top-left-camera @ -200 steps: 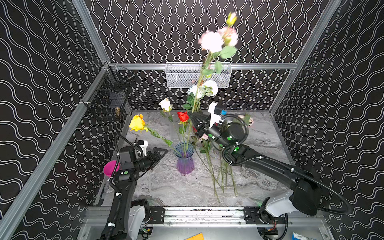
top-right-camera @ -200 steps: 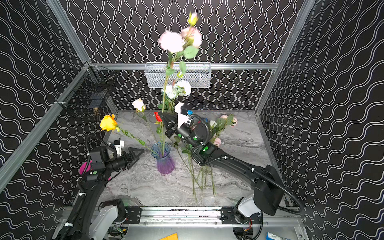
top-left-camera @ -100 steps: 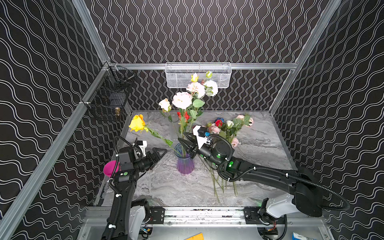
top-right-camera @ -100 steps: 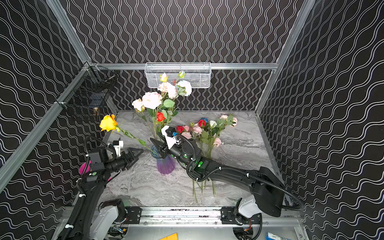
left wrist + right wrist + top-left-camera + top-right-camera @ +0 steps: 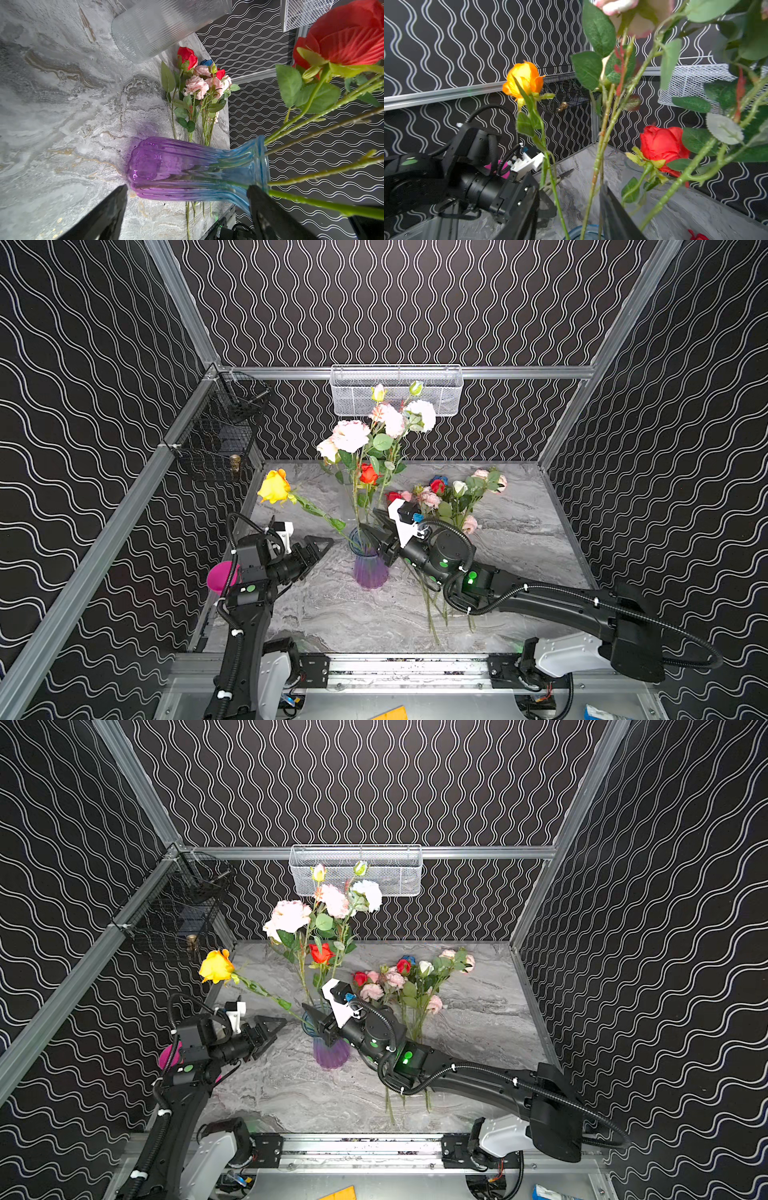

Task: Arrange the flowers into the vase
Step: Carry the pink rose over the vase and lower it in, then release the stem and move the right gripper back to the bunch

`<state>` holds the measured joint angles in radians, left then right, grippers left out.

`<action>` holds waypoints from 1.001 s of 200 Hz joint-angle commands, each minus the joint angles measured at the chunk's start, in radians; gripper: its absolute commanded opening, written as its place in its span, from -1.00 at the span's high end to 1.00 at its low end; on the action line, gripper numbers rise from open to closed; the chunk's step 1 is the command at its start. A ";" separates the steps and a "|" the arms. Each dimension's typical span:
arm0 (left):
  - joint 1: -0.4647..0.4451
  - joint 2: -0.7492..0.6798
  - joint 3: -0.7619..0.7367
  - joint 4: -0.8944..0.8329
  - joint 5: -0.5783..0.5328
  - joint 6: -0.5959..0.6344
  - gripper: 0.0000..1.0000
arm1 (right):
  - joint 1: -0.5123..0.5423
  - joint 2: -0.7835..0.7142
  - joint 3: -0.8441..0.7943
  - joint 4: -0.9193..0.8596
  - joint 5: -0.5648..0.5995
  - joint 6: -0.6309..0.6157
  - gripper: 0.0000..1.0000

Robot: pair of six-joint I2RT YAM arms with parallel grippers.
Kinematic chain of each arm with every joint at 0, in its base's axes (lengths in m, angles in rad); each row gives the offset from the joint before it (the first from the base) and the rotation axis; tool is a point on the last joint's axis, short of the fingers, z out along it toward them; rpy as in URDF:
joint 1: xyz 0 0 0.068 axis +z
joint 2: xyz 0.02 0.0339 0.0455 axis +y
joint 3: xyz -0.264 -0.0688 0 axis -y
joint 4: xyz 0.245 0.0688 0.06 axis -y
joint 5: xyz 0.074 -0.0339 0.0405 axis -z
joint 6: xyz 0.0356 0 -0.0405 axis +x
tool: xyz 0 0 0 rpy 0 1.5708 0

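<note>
In both top views the vase point(image 5: 369, 570) stands on the table point(image 5: 523, 539), flowers point(image 5: 351, 435) fanning up out of it. Spare flowers point(image 5: 453, 499) lie just to its right. Left wrist view: the left gripper point(image 5: 188, 187) gapes wide and empty, pointed at the vase. Right wrist view: the right gripper point(image 5: 569, 189) sits at the vase mouth, jaws parted, with stems running loose between them.

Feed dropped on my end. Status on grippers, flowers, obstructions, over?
Left gripper open beside vase. Right gripper open at rim, stems between jaws. Flowers in vase, more on table. Yellow rose leans toward left gripper.
</note>
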<state>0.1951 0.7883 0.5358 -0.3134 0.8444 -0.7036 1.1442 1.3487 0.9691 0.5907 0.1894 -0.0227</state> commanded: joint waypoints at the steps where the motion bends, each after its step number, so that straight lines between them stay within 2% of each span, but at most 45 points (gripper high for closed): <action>1: 0.001 0.000 0.001 0.025 0.010 -0.003 -0.88 | 0.015 -0.048 0.009 -0.051 0.034 0.006 0.03; 15: 0.003 0.004 0.000 0.024 0.004 -0.005 -0.87 | 0.013 -0.064 0.020 -0.124 0.053 0.073 0.03; 44: 0.004 0.020 0.010 0.008 0.009 0.009 -0.87 | 0.013 -0.106 0.061 -0.195 0.117 0.089 0.04; 62: 0.004 0.015 0.015 -0.002 0.003 0.012 -0.87 | 0.010 -0.153 0.107 -0.340 0.203 0.151 0.04; 80: 0.004 -0.001 0.030 -0.039 -0.041 0.034 -0.86 | -0.071 -0.189 0.140 -0.517 0.268 0.233 0.03; 88: 0.007 -0.010 0.033 -0.047 -0.054 0.041 -0.86 | -0.145 -0.211 0.121 -0.570 0.227 0.294 0.03; 108: 0.013 -0.021 0.026 -0.039 -0.056 0.034 -0.85 | -0.365 -0.234 0.038 -0.638 0.014 0.418 0.03; 125: 0.013 -0.010 0.021 -0.027 -0.034 0.029 -0.85 | -0.463 -0.160 -0.010 -0.697 -0.098 0.450 0.07; 143: 0.013 0.006 0.026 -0.031 -0.020 0.031 -0.86 | -0.490 -0.029 -0.040 -0.688 -0.178 0.457 0.19; 165: 0.013 -0.004 0.020 -0.013 -0.004 0.017 -0.85 | -0.497 0.170 0.018 -0.760 -0.266 0.421 0.29; 179: 0.014 -0.021 0.019 -0.019 -0.019 0.018 -0.86 | -0.496 0.265 0.054 -0.774 -0.303 0.425 0.28; 200: 0.014 -0.044 0.016 -0.011 -0.014 0.015 -0.86 | -0.497 0.356 0.070 -0.754 -0.307 0.424 0.11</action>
<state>0.2073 0.7635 0.5556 -0.3489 0.8150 -0.6819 0.6495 1.6318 1.0111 -0.1436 -0.0570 0.3851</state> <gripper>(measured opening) 0.929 0.416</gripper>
